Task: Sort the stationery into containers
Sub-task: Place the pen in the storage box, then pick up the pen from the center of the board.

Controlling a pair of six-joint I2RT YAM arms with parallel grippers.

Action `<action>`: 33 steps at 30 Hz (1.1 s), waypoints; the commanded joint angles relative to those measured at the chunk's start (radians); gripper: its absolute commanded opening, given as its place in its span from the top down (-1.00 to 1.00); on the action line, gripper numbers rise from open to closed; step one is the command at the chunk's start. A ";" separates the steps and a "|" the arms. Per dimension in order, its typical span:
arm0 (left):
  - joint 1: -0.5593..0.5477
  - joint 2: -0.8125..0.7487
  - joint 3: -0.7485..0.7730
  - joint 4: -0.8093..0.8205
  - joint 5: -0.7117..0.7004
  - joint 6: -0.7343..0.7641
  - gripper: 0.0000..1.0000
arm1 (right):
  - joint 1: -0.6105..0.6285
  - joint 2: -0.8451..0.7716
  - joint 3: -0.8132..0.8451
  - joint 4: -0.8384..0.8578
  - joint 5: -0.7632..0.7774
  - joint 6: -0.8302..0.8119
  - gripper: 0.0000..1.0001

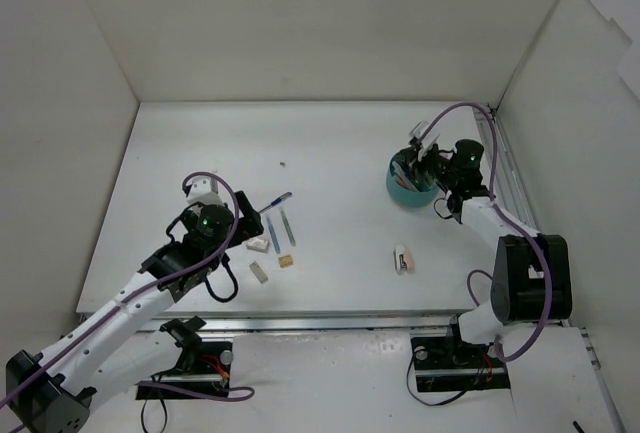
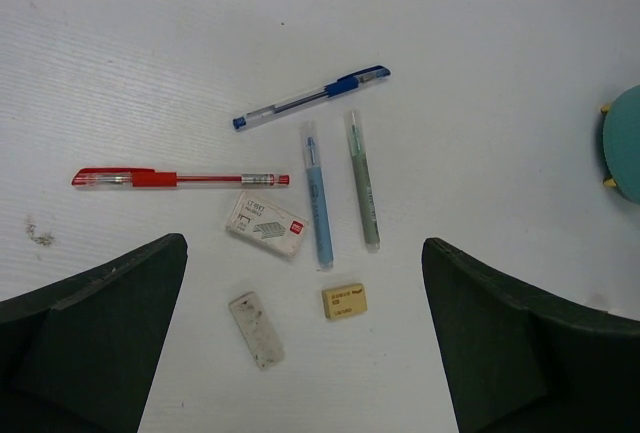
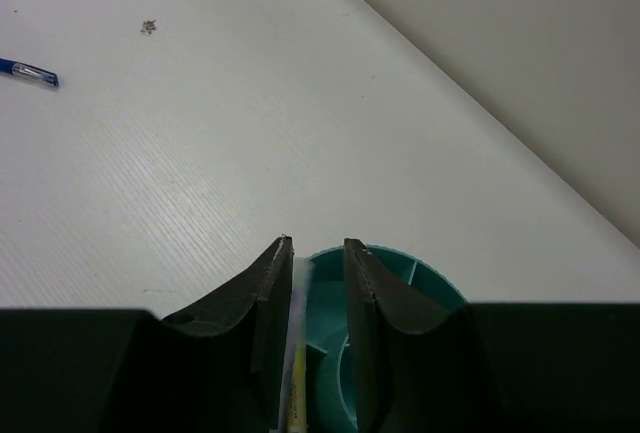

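Teal cup [image 3: 420, 268] sits under your right hand [image 3: 317, 243], jaws slightly apart around a yellow marker [image 3: 297, 393]. It leans on one finger, so it may snag and tip outside the rim.

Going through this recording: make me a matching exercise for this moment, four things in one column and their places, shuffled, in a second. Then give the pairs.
Things:
1. red pen
2. blue pen
3. tan eraser
4. teal organiser

Places:
A. under the right gripper
B. just past the near ends of the two thin markers
C. leftmost of the cluster in the left wrist view
D. top of the cluster in the left wrist view, lying at a slant

Pairs: 1-C, 2-D, 3-B, 4-A
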 commanded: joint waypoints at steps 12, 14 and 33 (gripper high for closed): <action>0.006 0.034 0.036 0.068 -0.005 0.010 -0.99 | -0.047 -0.134 -0.027 0.086 -0.063 0.090 -0.42; 0.006 0.084 0.054 0.086 0.012 0.028 -0.99 | -0.047 -0.200 -0.026 0.086 -0.019 0.167 -0.95; 0.037 0.744 0.470 0.108 0.306 0.079 -0.99 | 0.021 -0.614 -0.071 -0.271 0.572 0.647 -0.96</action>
